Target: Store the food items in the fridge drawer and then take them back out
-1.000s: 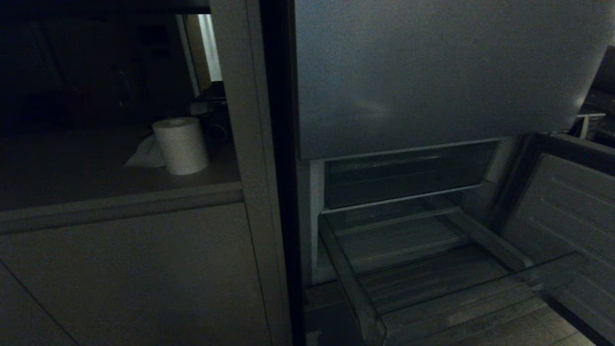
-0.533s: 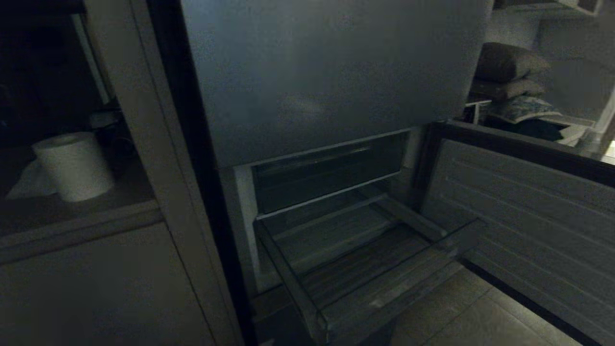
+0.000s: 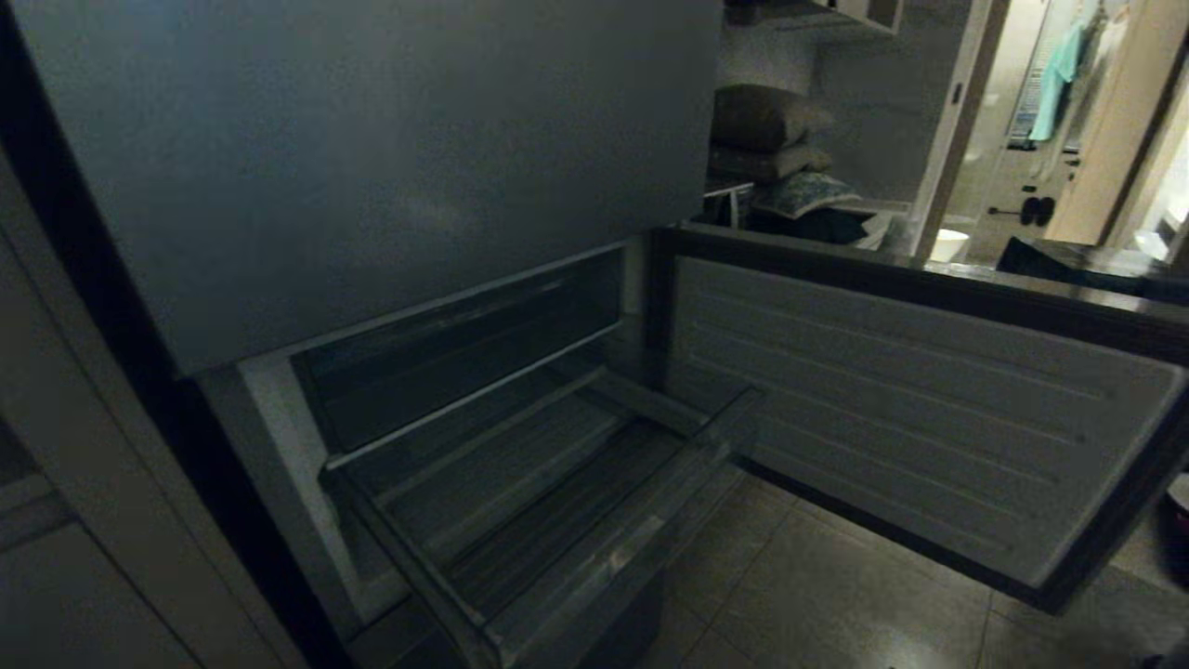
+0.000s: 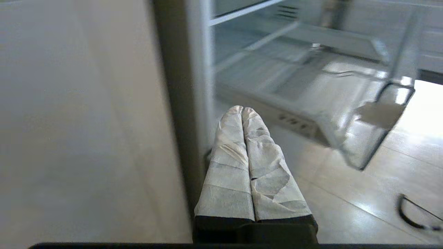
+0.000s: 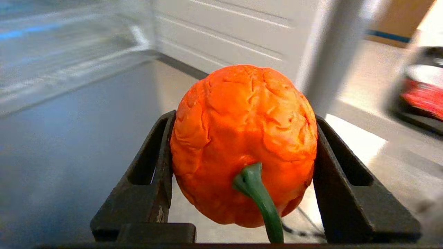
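My right gripper [image 5: 244, 119] is shut on a food item [image 5: 242, 138], a fist-sized wrinkled red-orange lump with a green stem pointing back at the wrist. Its black fingers [image 5: 155, 162] press on both sides of it, above the floor by the fridge. The fridge drawer [image 3: 613, 557] stands pulled out, clear plastic with a ribbed floor, and nothing shows in it. In the left wrist view it [image 4: 363, 138] lies ahead and to one side of my left gripper [image 4: 242, 110], whose tape-wrapped fingers are shut together with nothing between them. Neither arm shows in the head view.
The fridge's middle door [image 3: 910, 409] hangs open to the right of the drawer, and the grey upper door [image 3: 372, 167] is closed above. A pale cabinet side [image 4: 86, 121] stands left of the fridge. Cushions [image 3: 766, 116] and a doorway [image 3: 1050, 111] lie beyond; a red object [image 5: 422, 93] is blurred nearby.
The whole head view has swung to the right: the counter with the paper roll has left the picture, and the open door and the room beyond have come in. The drawer itself stays pulled out.
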